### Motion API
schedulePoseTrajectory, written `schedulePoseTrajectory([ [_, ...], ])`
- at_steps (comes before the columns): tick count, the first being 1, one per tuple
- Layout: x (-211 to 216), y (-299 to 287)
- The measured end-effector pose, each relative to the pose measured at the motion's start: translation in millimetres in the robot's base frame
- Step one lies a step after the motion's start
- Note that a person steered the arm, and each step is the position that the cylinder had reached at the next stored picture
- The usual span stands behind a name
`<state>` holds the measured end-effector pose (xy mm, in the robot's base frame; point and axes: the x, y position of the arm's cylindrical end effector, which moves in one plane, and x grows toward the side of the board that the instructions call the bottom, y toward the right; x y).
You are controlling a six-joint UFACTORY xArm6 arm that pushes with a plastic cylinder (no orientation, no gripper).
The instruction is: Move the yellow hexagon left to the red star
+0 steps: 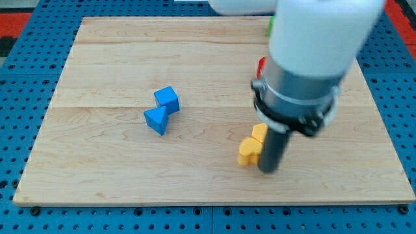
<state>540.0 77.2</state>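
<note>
Two yellow blocks lie touching right of the board's middle: one lower left, the other just above it and partly hidden by the arm; I cannot tell which is the hexagon. My tip rests on the board against the right side of the lower yellow block. A sliver of a red block shows at the arm's left edge, above the yellow blocks; its shape is hidden.
A blue cube and a blue triangular block sit touching left of centre. A sliver of a green block shows near the view's top beside the arm. The wooden board lies on a blue pegboard.
</note>
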Motion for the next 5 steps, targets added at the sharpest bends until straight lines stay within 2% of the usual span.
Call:
schedulePoseTrajectory([
  [2, -119.3, -18.7],
  [3, -142.1, 10.4],
  [4, -124.7, -46.2],
  [5, -83.2, -30.3],
])
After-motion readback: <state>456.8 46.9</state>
